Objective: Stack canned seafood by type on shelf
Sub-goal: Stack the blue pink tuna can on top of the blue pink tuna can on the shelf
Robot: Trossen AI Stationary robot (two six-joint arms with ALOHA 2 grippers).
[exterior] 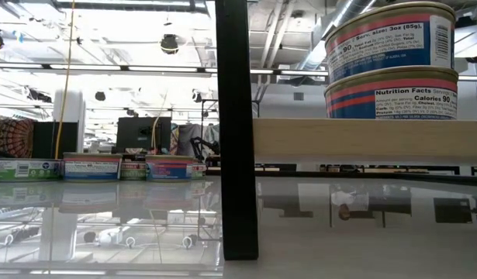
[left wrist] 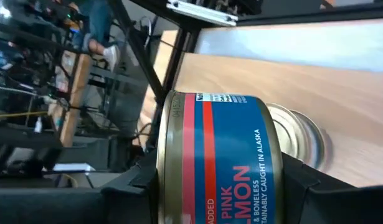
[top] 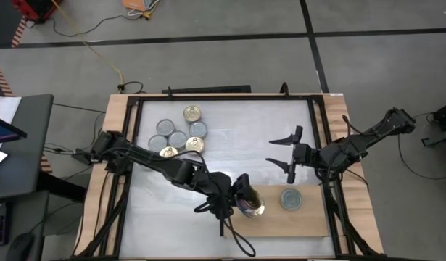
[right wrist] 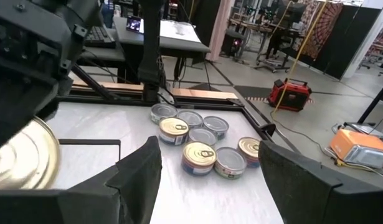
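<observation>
- The tabletop (top: 223,138) is pale and glossy, framed by wooden side rails.
- The shelf (top: 295,223) is a flat light-brown board, its long side running along the tabletop's near edge.
- A cluster of eight cans (top: 179,132) sits upright at the far left, gold and grey lids mixed.
- A grey-lidded stack (top: 291,199) of two cans stands on the shelf.
- The left end effector (top: 241,199) pinches a blue-and-red salmon can (left wrist: 219,158), tipped on its side at the shelf's left end.
- The right end effector (top: 281,153) hovers spread and empty above the tabletop.
</observation>
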